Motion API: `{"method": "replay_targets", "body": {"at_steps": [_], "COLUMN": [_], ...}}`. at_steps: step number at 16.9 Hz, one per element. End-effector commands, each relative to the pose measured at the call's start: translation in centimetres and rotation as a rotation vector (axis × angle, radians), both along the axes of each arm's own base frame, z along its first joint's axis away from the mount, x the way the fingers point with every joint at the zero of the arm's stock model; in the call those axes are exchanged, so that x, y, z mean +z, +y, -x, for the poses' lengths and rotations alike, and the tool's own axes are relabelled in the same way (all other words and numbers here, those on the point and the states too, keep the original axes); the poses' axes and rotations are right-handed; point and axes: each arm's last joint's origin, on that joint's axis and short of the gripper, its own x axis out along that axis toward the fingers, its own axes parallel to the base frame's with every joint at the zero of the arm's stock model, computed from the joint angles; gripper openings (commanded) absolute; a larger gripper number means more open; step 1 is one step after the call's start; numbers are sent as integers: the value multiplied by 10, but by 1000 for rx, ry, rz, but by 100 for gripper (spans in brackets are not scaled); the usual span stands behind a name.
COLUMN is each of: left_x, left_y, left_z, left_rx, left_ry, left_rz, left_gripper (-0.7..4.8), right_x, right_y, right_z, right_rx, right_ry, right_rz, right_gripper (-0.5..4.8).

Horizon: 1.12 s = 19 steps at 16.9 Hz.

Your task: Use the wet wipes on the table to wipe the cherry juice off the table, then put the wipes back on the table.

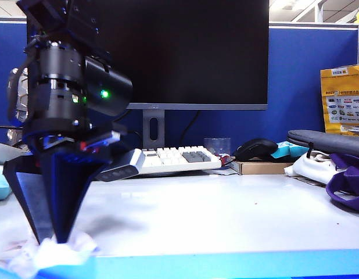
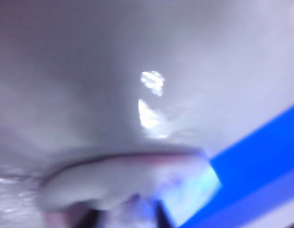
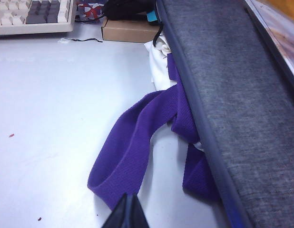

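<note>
Fig.: left gripper (image 1: 54, 238) presses wet wipes (image 1: 57, 253) at table (image 1: 226, 215) near-left edge, jaw state unclear; right gripper (image 3: 125, 216) shut, idle near purple strap (image 3: 132, 142). Risk: wipes slide off edge.

Mid table (image 1: 226, 215) is open, clear run left to right; far edge blocked by keyboard (image 1: 173, 158), monitor stand (image 1: 153, 129), mouse (image 1: 256, 149); right side crowded by purple straps (image 1: 348, 183) and grey case (image 1: 327, 142); left gripper (image 1: 51, 235) occupies near-left corner on the wet wipes (image 1: 51, 253); right gripper (image 3: 125, 213) parked by the straps.
</note>
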Motion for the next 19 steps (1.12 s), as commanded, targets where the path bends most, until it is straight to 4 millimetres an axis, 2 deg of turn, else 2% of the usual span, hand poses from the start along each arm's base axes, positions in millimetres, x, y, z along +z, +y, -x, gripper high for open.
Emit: {"method": "replay_targets", "body": {"at_steps": [1, 4, 7, 11, 13, 14, 16, 17, 19], "left_x": [-16, -20, -20, -6, 4, 6, 6, 4, -1], "left_y": [-1, -1, 16, 10, -3, -11, -27, -30, -25], "left_z": [-8, -19, -33, -51, -58, -57, -47, -42, -36], "left_rx": [-18, 31, 85, 159, 188, 183, 150, 133, 103], "left_ry": [-93, -198, -323, -411, -353, -293, -187, -145, -144], "left_rz": [-90, -127, -271, -191, 52, 176, 316, 317, 179], "left_gripper": [-5, -5, -5, -5, -5, -5, -5, -5, -5], "right_x": [0, 0, 0, 0, 0, 0, 0, 0, 0], "right_y": [0, 0, 0, 0, 0, 0, 0, 0, 0], "right_z": [0, 0, 0, 0, 0, 0, 0, 0, 0], "right_rx": [-1, -1, -1, -1, -1, -1, 0, -1, 0], "right_ry": [-9, -9, -9, -9, -9, -9, -9, -9, -9], "right_rz": [-2, -2, -2, -2, -2, -2, -2, -2, -2], "right_gripper": [-1, -1, -1, -1, -1, -1, -1, -1, -1]}}
